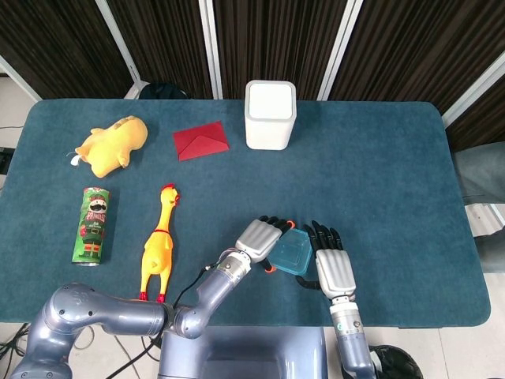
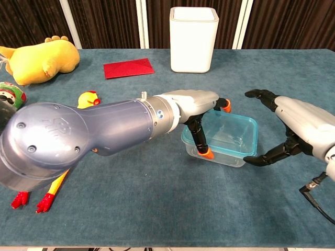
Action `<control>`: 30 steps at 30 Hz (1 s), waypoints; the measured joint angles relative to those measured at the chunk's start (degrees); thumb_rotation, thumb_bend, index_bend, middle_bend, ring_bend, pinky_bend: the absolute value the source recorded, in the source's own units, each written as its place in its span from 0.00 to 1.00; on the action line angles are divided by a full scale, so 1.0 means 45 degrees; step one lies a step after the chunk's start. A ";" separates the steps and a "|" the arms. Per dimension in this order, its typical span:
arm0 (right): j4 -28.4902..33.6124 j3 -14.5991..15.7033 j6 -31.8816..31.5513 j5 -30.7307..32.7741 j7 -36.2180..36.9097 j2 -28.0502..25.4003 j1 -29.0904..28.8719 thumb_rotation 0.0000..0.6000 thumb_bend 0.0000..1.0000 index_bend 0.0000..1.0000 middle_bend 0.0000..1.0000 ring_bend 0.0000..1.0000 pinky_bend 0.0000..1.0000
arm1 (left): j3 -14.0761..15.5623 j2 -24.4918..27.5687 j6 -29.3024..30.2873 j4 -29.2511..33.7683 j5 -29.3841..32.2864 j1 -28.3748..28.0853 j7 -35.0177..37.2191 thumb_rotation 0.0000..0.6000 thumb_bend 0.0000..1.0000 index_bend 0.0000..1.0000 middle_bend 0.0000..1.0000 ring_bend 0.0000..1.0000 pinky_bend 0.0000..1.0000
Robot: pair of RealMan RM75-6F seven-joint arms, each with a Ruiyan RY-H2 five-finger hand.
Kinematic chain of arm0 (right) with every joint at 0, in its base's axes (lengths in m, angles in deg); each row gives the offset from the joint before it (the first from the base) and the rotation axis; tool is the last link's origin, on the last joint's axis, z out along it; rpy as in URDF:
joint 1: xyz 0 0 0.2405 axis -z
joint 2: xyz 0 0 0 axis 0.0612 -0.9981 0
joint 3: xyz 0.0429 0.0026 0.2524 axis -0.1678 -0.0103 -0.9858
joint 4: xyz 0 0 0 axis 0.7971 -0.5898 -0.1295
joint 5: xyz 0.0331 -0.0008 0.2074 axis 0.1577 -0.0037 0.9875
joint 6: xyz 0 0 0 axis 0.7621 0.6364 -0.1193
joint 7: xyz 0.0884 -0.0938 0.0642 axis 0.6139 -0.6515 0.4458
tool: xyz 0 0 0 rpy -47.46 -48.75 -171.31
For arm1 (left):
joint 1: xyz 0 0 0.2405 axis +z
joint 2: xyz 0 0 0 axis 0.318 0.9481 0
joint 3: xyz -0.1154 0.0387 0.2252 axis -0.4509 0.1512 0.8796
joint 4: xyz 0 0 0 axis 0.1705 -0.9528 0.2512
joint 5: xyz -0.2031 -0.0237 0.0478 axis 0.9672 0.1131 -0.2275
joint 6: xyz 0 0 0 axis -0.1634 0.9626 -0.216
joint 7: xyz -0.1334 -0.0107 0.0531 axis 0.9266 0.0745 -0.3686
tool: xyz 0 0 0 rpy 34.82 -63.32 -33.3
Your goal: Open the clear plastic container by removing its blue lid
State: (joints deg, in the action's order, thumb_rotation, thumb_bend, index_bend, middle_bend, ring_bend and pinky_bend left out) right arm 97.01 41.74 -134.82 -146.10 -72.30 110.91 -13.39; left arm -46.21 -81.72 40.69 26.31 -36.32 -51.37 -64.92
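Chest view shows the left hand (image 2: 196, 112) draped over the near-left side of the clear plastic container (image 2: 222, 138), its fingers (image 2: 200, 140) bracing the wall, while the right hand (image 2: 290, 128) hangs open just right of it, not touching. That container sits between both hands; it looks light, thin-walled and slick, apt to skid. Its blue lid (image 2: 226, 132) seems snapped on, though translucency makes this uncertain; the right-side rim looks the best purchase.

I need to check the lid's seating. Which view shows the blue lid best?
The chest view: the blue lid appears large and side-on atop the clear container, between the left hand and right hand. The head view shows only a small blue patch between the hands.
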 measured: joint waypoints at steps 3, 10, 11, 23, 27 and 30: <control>0.0019 0.0062 -0.0039 0.0015 -0.0037 -0.0036 0.0026 1.00 0.24 0.00 0.00 0.00 0.00 | -0.0007 0.0015 0.0016 0.0039 0.0017 0.0016 0.0008 1.00 0.15 0.16 0.23 0.18 0.31; 0.0070 0.0156 -0.0078 0.0211 -0.0047 -0.0070 0.0105 1.00 0.24 0.00 0.00 0.00 0.00 | -0.0046 0.0078 0.0107 0.0052 0.0011 0.0044 0.0013 1.00 0.15 0.16 0.23 0.18 0.31; 0.0095 0.0183 -0.0094 0.0211 -0.0044 -0.0080 0.0122 1.00 0.24 0.00 0.00 0.00 0.00 | -0.0051 0.0084 0.0114 0.0043 0.0030 0.0050 0.0015 1.00 0.15 0.16 0.23 0.18 0.32; 0.0086 0.0156 -0.0132 0.0384 0.0036 -0.0064 0.0129 1.00 0.24 0.00 0.00 0.00 0.00 | -0.0018 0.0190 0.0062 0.0183 0.0070 0.0078 -0.0006 1.00 0.15 0.16 0.23 0.18 0.32; 0.0097 0.0132 -0.0113 0.0374 0.0074 -0.0005 0.0075 1.00 0.24 0.00 0.00 0.00 0.00 | -0.0015 0.0164 0.0032 0.0178 0.0075 0.0061 -0.0001 1.00 0.15 0.16 0.23 0.18 0.32; 0.0066 0.0095 -0.0117 0.0330 0.0060 0.0031 0.0021 1.00 0.24 0.00 0.00 0.00 0.00 | 0.0011 0.0139 0.0002 0.0168 0.0078 0.0050 -0.0007 1.00 0.15 0.16 0.23 0.18 0.32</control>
State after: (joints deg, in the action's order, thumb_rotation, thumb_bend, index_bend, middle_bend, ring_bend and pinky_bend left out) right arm 97.31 42.17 -135.35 -144.61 -72.03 111.04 -13.29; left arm -46.16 -81.09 40.70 27.06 -35.97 -51.14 -64.95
